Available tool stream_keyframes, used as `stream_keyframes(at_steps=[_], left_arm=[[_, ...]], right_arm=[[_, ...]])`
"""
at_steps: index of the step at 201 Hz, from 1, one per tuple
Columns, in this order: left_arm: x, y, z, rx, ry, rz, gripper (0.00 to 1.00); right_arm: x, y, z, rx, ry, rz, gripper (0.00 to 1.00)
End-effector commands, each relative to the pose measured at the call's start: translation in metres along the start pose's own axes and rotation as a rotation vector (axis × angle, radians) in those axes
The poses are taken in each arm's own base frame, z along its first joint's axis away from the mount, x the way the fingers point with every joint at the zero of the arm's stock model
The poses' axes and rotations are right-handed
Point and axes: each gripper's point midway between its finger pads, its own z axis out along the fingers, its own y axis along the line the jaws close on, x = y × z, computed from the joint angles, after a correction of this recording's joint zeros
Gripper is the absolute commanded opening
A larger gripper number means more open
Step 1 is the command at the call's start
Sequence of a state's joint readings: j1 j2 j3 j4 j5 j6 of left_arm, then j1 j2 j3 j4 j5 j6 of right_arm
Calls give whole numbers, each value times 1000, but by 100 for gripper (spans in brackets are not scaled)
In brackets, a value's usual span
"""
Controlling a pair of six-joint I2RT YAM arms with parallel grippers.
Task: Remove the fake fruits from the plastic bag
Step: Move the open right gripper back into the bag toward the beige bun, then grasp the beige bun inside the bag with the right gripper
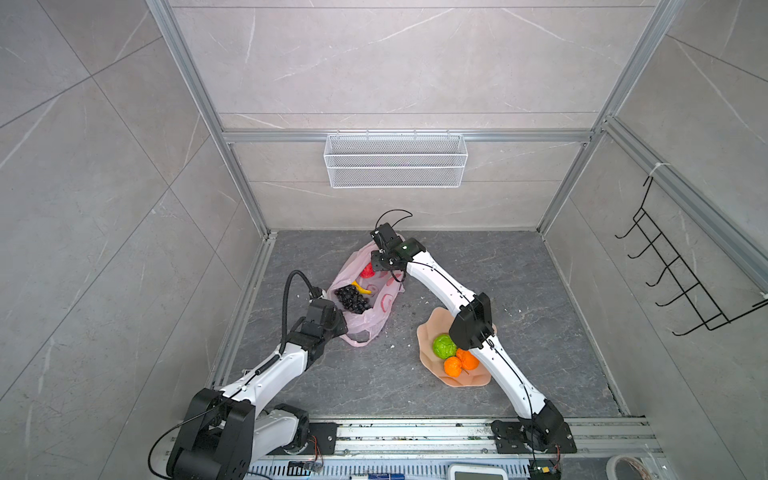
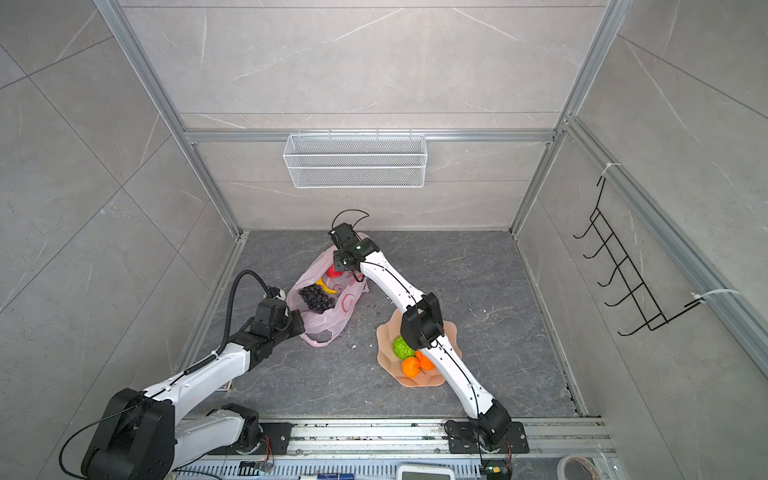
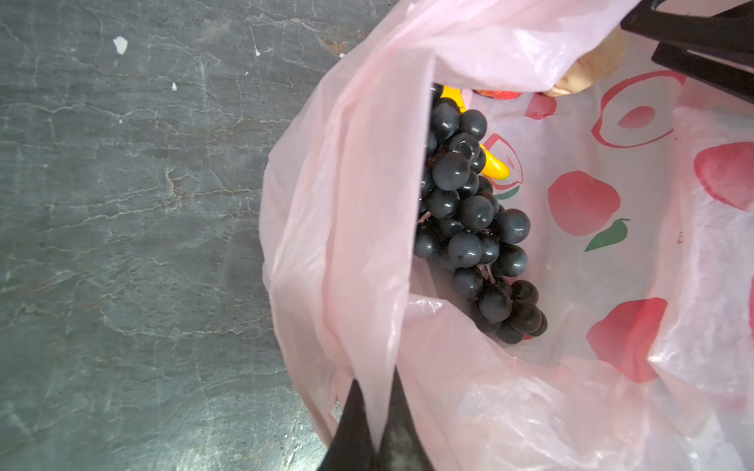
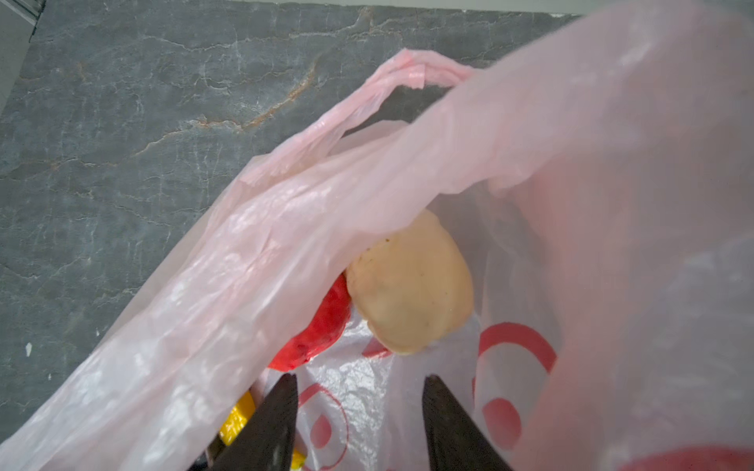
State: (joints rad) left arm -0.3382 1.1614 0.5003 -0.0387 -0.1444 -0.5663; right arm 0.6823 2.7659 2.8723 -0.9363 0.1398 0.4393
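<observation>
**A:** Where's the bag?

**B:** The thin, crinkly pale pink plastic bag (image 1: 374, 316) lies open. The left gripper (image 3: 374, 377) is pinched tight on its rim. The right gripper (image 4: 359, 377) sits in its mouth, jaws apart, gripping nothing.

**A:** The plate?

**B:** The peach scalloped plate (image 1: 432, 328) lies well behind the right gripper, under that arm.

**A:** The fruits?

**B:** In the bag, the glossy dark purple grape bunch (image 3: 469, 212) is just ahead of the left gripper's tips, and the yellow plastic banana (image 3: 495, 167) is beyond it. The red plastic apple (image 4: 322, 330) and the beige knobbly lump (image 4: 408, 285) lie side by side just ahead of the right gripper's tips. The green lumpy ball (image 1: 444, 346) and two oranges (image 1: 453, 366) are on the plate.
</observation>
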Motion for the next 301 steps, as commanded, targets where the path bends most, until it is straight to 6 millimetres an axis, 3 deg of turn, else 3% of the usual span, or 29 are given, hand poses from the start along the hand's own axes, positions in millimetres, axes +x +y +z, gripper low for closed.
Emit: stream_keyframes(at_steps=[1, 36, 116, 158, 192, 238, 267, 281, 301], left_arm=[[6, 8, -2, -32, 5, -15, 0], [10, 9, -4, -29, 15, -27, 0], [14, 16, -19, -29, -5, -74, 0], [12, 19, -25, -34, -29, -86, 0], [10, 24, -32, -47, -51, -101, 0], [10, 24, -30, -59, -40, -94, 0], [5, 27, -28, -89, -41, -61, 0], [1, 25, -26, -91, -43, -44, 0], [-3, 24, -19, -78, -32, -43, 0]], right_arm=[[4, -15, 2, 4, 41, -30, 53], [-7, -14, 13, -44, -7, -50, 56], [-3, -6, 47, -106, -34, -61, 74], [10, -8, 63, -110, -7, -78, 81], [20, -5, 67, -131, 27, -79, 77], [9, -1, 38, -138, 33, -49, 53], [11, -10, 14, -93, 58, -16, 48], [25, -17, 11, -80, 84, 1, 48], [32, -19, -12, -105, 53, 39, 48]])
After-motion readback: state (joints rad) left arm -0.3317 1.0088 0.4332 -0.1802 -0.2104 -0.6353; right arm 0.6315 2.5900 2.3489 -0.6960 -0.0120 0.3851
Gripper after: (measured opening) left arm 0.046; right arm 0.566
